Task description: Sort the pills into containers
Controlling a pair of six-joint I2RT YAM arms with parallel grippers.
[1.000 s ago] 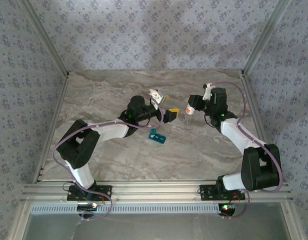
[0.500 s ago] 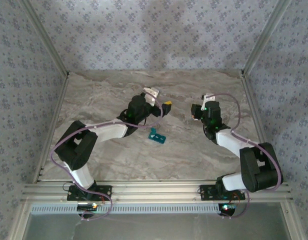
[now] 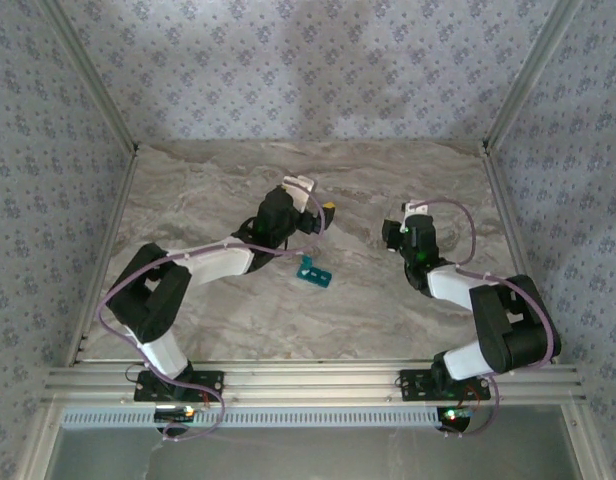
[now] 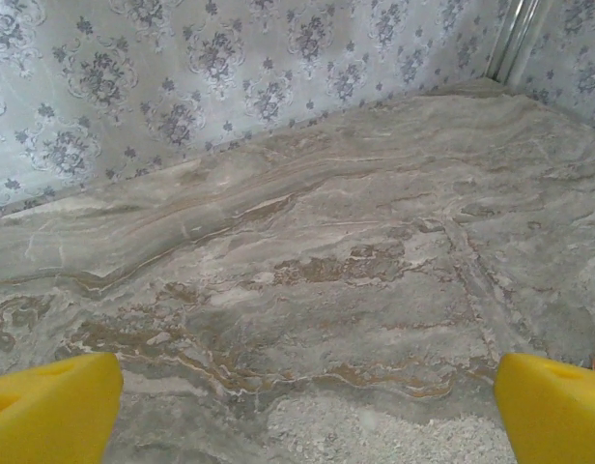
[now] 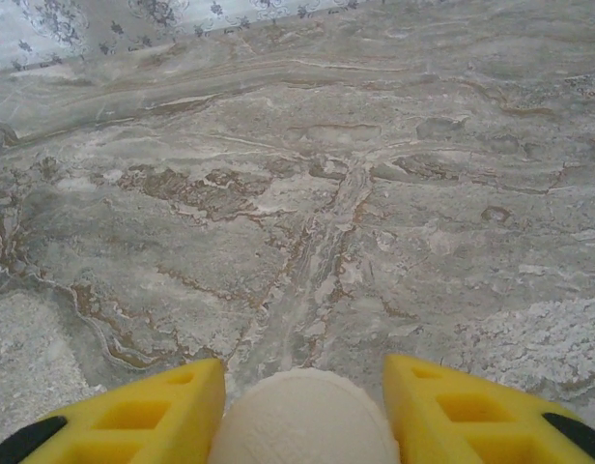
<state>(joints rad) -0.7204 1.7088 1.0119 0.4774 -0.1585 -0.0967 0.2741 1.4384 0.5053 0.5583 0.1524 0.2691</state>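
- Marble-veined tabletop (image 3: 208,200) inside floral-papered walls (image 3: 308,70). The containers (image 3: 314,272), a teal strip with one lid raised, sit near the middle, closer to the left arm.
- Left gripper (image 4: 307,406) is spread wide over bare marble, holding nothing.
- Right gripper (image 5: 302,372) has a white rounded object (image 5: 302,425) between its yellow fingers (image 5: 153,406). Whether they pinch it or merely flank it, I cannot tell.
- Risk: if that hold is loose, the object may slip and roll, or tip and spill whatever it carries, apart from the containers.
- No brand, label or writing is legible.
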